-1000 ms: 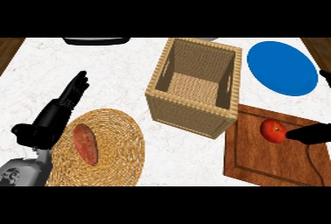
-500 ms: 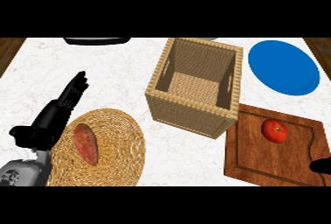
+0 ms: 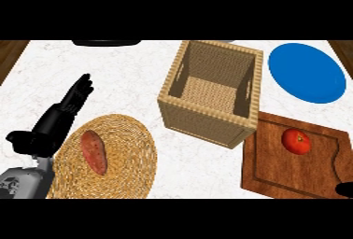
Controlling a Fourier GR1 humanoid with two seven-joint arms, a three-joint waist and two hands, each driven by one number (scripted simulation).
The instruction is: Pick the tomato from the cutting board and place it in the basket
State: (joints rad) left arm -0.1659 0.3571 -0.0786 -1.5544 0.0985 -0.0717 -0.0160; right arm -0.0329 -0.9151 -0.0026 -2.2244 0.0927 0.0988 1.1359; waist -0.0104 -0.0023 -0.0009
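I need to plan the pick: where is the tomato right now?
In the head view the tomato sits on the wooden cutting board at the right, just right of the wicker basket and below the blue plate.

A red tomato (image 3: 296,141) is seen on a brown wooden cutting board (image 3: 293,170). The basket (image 3: 212,92) is woven tan, the plate (image 3: 306,72) blue, the counter (image 3: 131,72) white-marbled.

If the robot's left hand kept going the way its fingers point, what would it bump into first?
Probably nothing nearby: the left hand points up and right over bare counter. The dark object at the far edge may be first.
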